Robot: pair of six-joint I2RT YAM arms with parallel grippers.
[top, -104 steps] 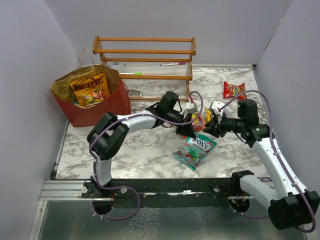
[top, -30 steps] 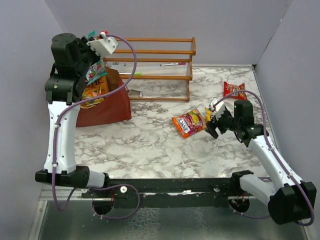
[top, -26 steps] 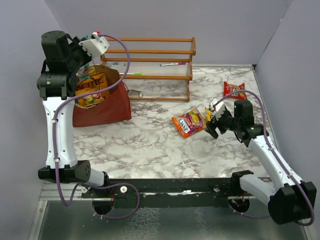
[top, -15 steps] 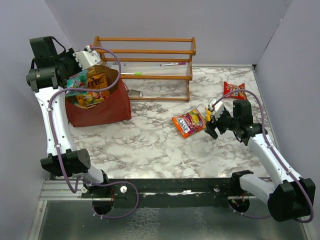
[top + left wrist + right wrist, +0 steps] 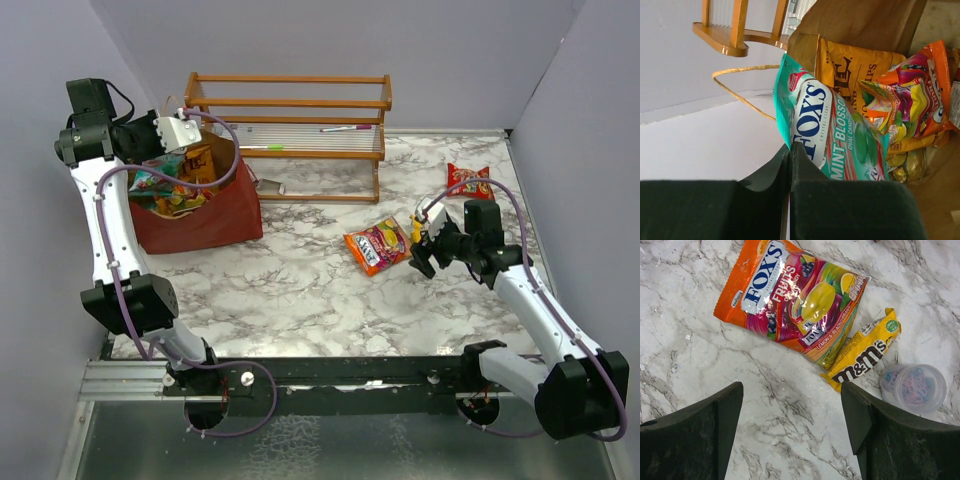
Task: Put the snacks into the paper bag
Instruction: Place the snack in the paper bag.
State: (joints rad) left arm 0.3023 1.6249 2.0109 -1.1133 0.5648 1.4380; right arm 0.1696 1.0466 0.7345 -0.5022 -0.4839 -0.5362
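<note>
Holding the edge of a teal mint candy packet [image 5: 835, 130], the left gripper [image 5: 791, 149] had its 2 jaws squeezed tight together on it. The packet hung at the open top of the red paper bag [image 5: 215, 215]. In the bag were a big yellow-orange chips bag [image 5: 850, 65] and a bright orange packet [image 5: 912, 95]. A thin string handle [image 5: 735, 82] stuck out beside the bag, and a wooden rack [image 5: 290, 100] stood just behind it.

The right gripper [image 5: 791, 395] hung above the table [image 5: 300, 290] with its jaws wide apart and nothing in them. Under it lay an orange fruit candy packet [image 5: 790, 295], touching a small yellow candy pack [image 5: 865, 347]. A little clear cup [image 5: 913, 387] sat just beside the yellow pack. A red snack packet [image 5: 467, 180] lay near the far right of the table, apart from the others.
</note>
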